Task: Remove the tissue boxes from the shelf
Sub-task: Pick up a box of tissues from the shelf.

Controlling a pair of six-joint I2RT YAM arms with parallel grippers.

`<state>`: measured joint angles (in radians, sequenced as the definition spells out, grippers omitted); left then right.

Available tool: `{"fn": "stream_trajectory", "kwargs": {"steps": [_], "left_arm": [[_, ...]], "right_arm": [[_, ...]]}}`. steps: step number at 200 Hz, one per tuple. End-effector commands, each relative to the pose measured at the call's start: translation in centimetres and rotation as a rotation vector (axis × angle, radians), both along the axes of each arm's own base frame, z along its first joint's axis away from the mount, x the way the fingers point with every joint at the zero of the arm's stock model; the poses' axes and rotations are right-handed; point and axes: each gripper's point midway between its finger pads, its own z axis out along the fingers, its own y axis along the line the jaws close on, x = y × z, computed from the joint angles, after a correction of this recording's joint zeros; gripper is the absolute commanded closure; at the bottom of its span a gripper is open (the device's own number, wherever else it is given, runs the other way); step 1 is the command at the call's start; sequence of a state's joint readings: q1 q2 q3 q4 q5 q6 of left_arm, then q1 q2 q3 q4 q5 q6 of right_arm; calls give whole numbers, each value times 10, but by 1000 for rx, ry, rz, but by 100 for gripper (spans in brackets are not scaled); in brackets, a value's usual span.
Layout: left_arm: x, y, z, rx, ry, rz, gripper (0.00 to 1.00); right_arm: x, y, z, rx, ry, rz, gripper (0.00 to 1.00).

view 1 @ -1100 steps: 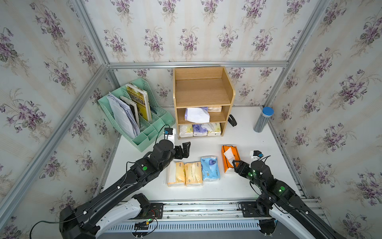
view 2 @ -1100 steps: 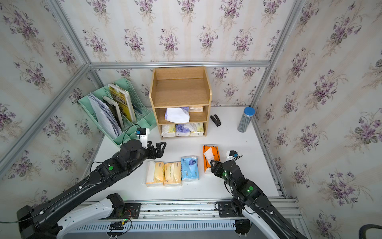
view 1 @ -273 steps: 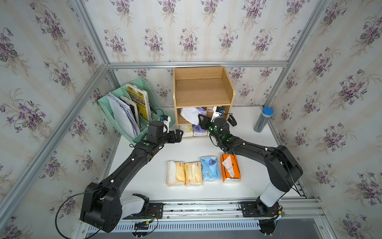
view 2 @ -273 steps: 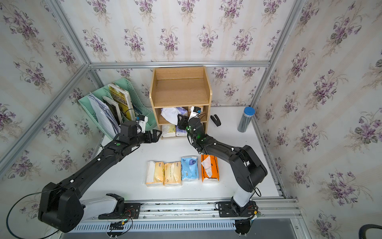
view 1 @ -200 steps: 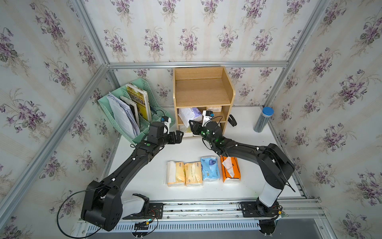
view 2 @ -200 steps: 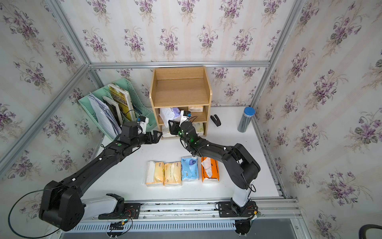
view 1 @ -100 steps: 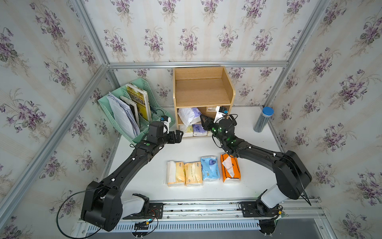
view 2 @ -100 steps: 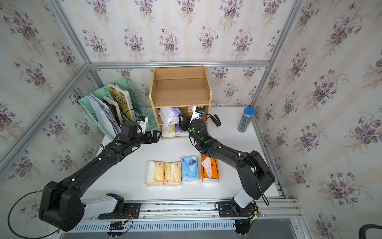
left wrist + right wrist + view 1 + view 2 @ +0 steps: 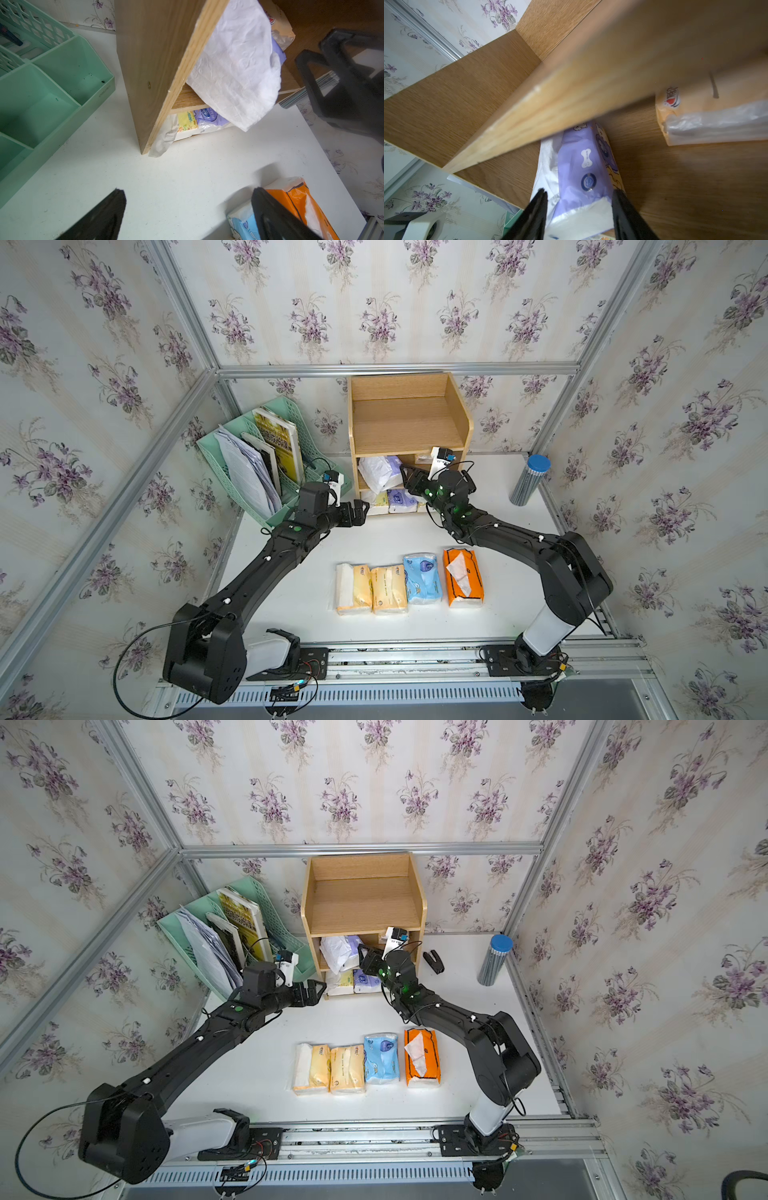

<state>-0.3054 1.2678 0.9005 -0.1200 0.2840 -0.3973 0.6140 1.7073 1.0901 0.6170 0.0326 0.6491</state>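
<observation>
Right claw [image 9: 578, 193] straddles the purple pack [image 9: 583, 172] on the shelf's [image 9: 571, 83] middle tier; whether it pinches I cannot tell. Its white bone mark [image 9: 586, 159] reads S. A peach pack [image 9: 695, 116] with a red heart logo [image 9: 671, 101] lies nearby. Left claw [image 9: 188, 190] gapes wide over the worktop [image 9: 207, 158] by the shelf's front corner.

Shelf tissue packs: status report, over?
Left gripper open, empty. Right gripper straddling purple tissue pack on middle tier, grip unclear. Bottom-tier packs waiting. Loose white tissue drapes over shelf front.
</observation>
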Motion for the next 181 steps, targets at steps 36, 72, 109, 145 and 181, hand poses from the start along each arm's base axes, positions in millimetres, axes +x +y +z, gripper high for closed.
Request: {"fn": "stream_trajectory", "kwargs": {"steps": [36,72,109,145,181], "left_arm": [[0,-1,2,-2,-7,-11,1],[0,-3,2,-4,-6,-17,1],[-3,-1,1,4,-10,-19,1],[-4,-1,-2,2,-5,-20,1],[-6,-1,-1,1,-11,-21,1]], "right_arm": [[7,13,-14,19,26,47,39],[9,20,-30,26,61,65,38],[6,25,-38,32,76,76,38],[0,31,-42,18,82,86,43],[-14,35,-29,21,60,106,50]]}}
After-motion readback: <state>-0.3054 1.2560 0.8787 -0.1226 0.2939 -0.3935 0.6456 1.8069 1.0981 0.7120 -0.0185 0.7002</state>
